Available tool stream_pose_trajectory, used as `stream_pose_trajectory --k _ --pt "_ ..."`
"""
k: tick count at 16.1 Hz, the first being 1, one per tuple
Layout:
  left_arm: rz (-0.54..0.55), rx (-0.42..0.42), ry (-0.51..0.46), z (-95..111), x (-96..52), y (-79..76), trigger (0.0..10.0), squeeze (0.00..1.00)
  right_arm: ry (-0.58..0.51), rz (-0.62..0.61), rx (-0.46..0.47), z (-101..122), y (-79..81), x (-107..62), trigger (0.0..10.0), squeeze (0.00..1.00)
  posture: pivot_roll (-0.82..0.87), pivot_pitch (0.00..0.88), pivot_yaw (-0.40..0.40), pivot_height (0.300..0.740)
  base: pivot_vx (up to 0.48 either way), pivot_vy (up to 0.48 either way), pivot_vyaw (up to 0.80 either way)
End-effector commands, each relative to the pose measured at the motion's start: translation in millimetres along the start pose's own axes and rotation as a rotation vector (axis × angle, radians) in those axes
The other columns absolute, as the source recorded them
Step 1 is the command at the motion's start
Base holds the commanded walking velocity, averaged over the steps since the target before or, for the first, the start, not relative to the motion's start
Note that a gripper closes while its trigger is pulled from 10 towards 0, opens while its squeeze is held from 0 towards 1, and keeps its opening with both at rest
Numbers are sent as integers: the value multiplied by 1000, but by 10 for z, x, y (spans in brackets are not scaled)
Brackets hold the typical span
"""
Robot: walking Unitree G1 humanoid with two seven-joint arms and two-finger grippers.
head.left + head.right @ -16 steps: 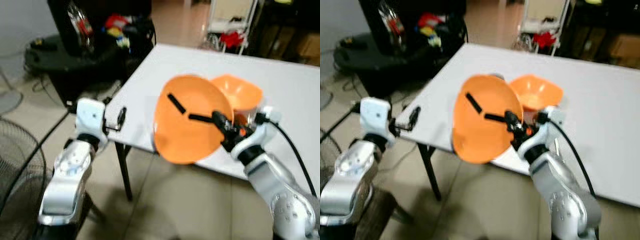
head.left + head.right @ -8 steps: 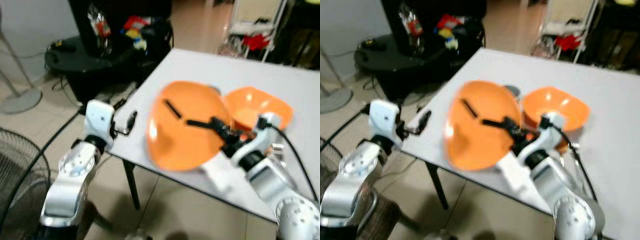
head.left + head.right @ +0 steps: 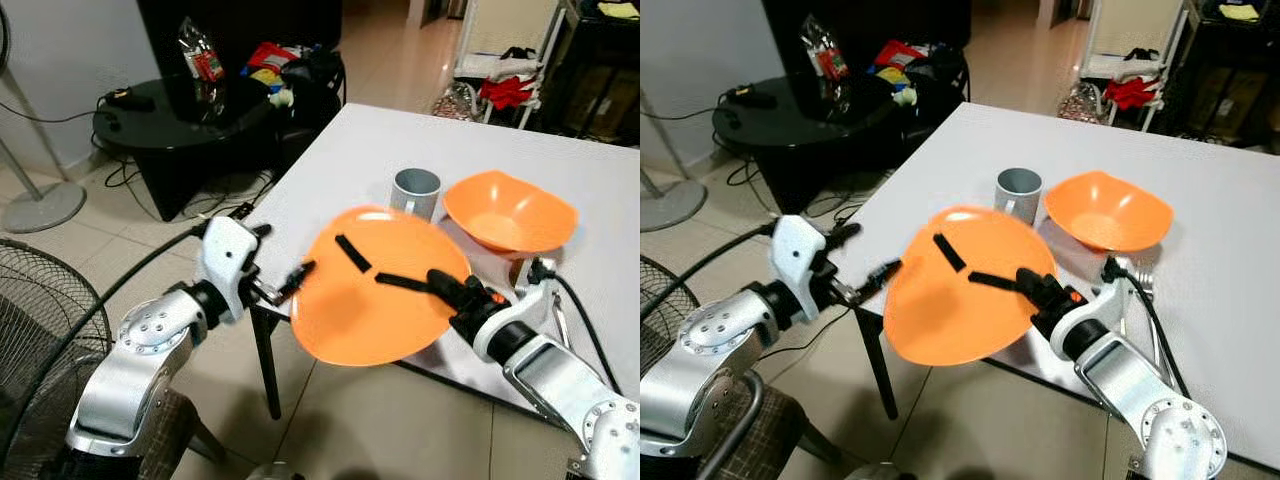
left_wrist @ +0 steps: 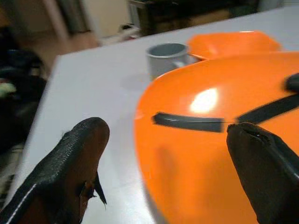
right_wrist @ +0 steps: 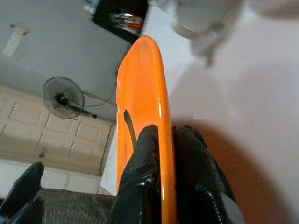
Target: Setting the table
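Note:
My right gripper [image 3: 447, 290] is shut on the rim of an orange plate [image 3: 375, 300] with two black strips on its face. The plate hangs tilted over the near edge of the white table [image 3: 340, 170]. In the right wrist view the plate's rim [image 5: 149, 84] runs between the two black fingers [image 5: 140, 168]. My left gripper [image 3: 275, 255] is open just left of the plate's rim, with nothing between its fingers [image 4: 79, 154]. Behind the plate, a grey mug [image 3: 415, 190] and an orange bowl [image 3: 510, 212] stand side by side on the table.
A black round side table [image 3: 150, 110] with a snack bag and clutter stands to the left of the table. A floor fan [image 3: 30, 330] is at the lower left, with cables on the tiles. A white shelf rack [image 3: 500, 60] is at the back right.
The camera has shifted. The plate has dropped from a steep tilt to a flatter one, uncovering the mug. My left gripper has moved in close to the plate's left rim.

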State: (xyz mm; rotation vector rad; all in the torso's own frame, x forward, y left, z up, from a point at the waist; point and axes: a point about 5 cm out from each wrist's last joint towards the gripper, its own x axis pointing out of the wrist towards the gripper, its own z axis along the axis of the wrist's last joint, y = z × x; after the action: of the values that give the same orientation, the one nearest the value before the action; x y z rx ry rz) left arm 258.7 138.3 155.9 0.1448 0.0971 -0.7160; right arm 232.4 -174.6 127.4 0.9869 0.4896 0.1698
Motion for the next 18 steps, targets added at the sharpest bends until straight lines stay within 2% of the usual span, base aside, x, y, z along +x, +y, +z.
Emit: stream_pose_trajectory --k 1,3,5,9,11,15,16,17,18 --pt "-40 7 0 45 4 -15 10000 0 -10 45 35 47 74 13 10000 0 87 0 63 740 0 0 0" --pt "-152 -11 52 13 -14 -114 10000 0 -39 -14 131 159 -18 52 10000 0 87 0 65 740 0 0 0" --pt "-210 -25 100 -46 -72 -176 10000 0 -66 -42 201 228 -61 68 10000 0 87 0 64 740 0 0 0" --pt "-273 -86 148 -84 -122 -231 10000 0 -74 -163 235 269 -256 110 10000 0 85 0 70 740 0 0 0" --pt "-298 -103 166 -81 -120 -253 10000 0 -71 -167 263 277 -265 118 10000 0 83 0 73 740 0 0 0" --pt "-304 -98 173 -75 -106 -265 10000 0 -99 -162 248 287 -276 146 10000 0 81 0 82 740 0 0 0" --pt "-300 -94 177 -81 -104 -258 10000 0 -91 -170 223 251 -288 160 10000 243 81 0 82 740 0 0 0" --pt "-298 -91 180 -83 -104 -255 10000 0 -89 -184 206 235 -297 163 10000 878 81 0 82 740 0 0 0" --pt "-296 -88 184 -87 -106 -253 10000 0 -95 -208 174 215 -314 165 10000 1000 82 0 82 740 0 0 0"
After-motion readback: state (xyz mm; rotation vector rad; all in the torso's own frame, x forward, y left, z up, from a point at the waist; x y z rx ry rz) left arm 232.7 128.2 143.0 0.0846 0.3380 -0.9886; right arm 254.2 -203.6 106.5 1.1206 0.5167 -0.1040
